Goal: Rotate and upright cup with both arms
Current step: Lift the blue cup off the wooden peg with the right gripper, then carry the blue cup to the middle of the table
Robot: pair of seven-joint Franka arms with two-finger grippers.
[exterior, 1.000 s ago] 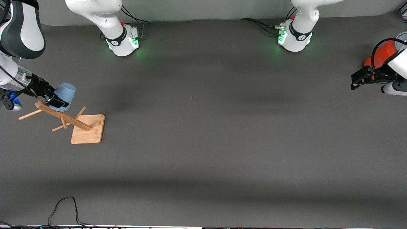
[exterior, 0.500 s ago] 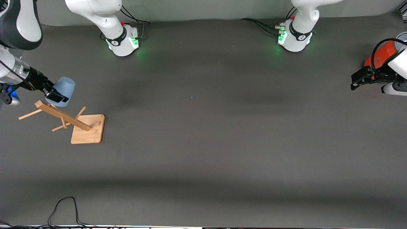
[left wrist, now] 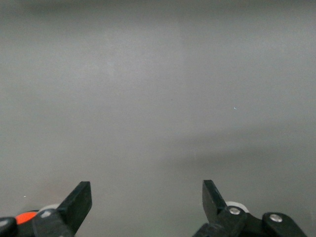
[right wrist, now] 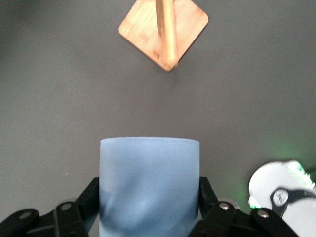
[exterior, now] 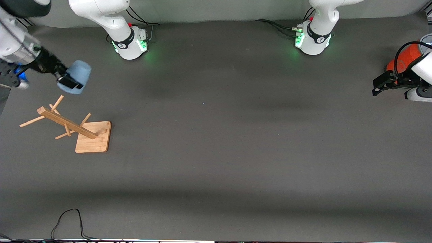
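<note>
You see two glossy white arms with black joint bands; the right base and left base glow green, trailing black cables. Each black tool shows silver screws.

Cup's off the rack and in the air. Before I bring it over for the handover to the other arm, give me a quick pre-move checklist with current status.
1. Right gripper shut on the cup, fingers on both sides in the right wrist view: ok.
2. Cup clear of the wooden rack, no contact with its pegs: ok.
3. Cup orientation: tilted, closed end pointing away from the gripper, not upright: not ok yet.
4. Left gripper open, nothing between the fingers: ok.
5. Left gripper in place to receive: it waits at the left arm's end of the table beside the orange cylinder: not ok.
6. Grip firmness against slipping: cannot tell.
</note>
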